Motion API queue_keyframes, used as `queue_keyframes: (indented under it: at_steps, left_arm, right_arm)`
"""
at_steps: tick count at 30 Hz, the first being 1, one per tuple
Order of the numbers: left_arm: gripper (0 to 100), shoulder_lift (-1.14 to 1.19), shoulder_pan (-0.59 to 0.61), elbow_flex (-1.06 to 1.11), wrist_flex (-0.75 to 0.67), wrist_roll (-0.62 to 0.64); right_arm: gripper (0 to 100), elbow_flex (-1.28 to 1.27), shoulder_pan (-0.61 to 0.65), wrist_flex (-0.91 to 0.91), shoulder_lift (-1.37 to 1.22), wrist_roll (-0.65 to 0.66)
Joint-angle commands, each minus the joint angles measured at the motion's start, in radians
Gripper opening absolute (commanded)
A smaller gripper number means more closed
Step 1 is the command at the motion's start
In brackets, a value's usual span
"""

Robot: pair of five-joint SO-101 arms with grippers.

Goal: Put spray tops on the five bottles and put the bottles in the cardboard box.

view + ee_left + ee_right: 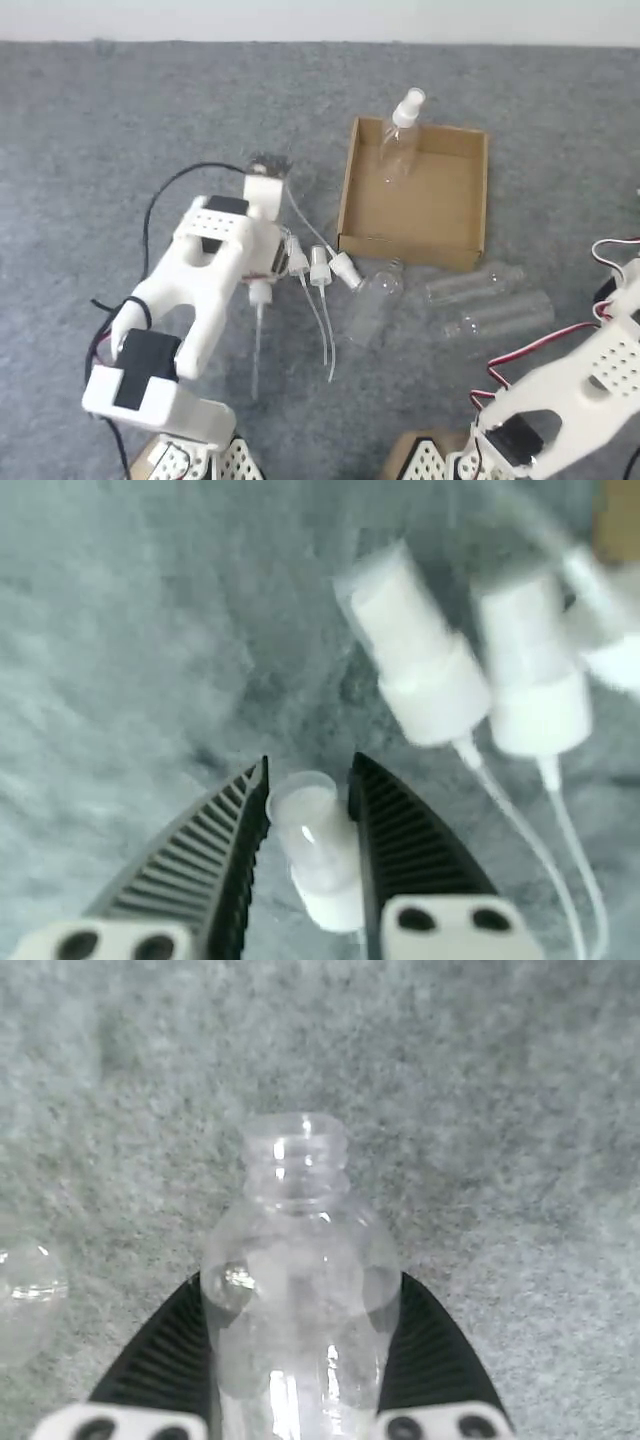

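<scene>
My left gripper (308,770) is part open around a white spray top (318,865) lying on the grey carpet; its thin tube (256,350) trails toward the table's front. Next to it lie three more spray tops (320,268) (415,665). My right gripper (300,1280) is shut on a clear open-necked bottle (295,1260), fingers (165,1350) pressed to both its sides. The cardboard box (345,190) at the back holds one bottle with a spray top (400,135). Three clear bottles without tops (372,305) (472,284) (500,318) lie in front of the box.
Grey carpet covers the table. A black cable (165,205) loops beside the left arm, and red and white wires (540,345) hang by the right arm. Another clear bottle (22,1295) lies beside the one held on the right.
</scene>
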State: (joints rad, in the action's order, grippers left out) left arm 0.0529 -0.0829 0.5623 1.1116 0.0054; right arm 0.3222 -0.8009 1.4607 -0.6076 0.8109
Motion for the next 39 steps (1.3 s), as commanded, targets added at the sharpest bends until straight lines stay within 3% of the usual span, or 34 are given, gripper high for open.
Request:
queue_keyframes:
  at_steps: [1,8,13,20,34,39]
  left_arm:
    - [11,-0.005,0.014,-0.122,-0.011,-0.077]
    - [12,-0.005,0.012,-0.179,-0.017,-0.193]
    - [20,-0.005,0.014,-0.154,-0.018,-0.192]
    - [20,-0.003,0.051,-0.147,-0.020,-0.196]
    - [16,0.161,0.074,-0.143,-0.103,-0.221]
    - [5,0.149,0.077,-0.145,-0.095,-0.219]
  right_arm:
    - [0.7,0.054,0.012,0.015,0.082,0.015]
    - [0.7,0.055,0.012,0.015,0.091,0.014]
    - [0.7,0.055,0.012,0.015,0.091,0.017]
    - [0.7,0.055,0.012,0.015,0.091,0.017]
    - [0.7,0.055,0.012,0.015,0.090,0.017]
    - [0.9,0.055,0.013,0.010,0.088,0.017]
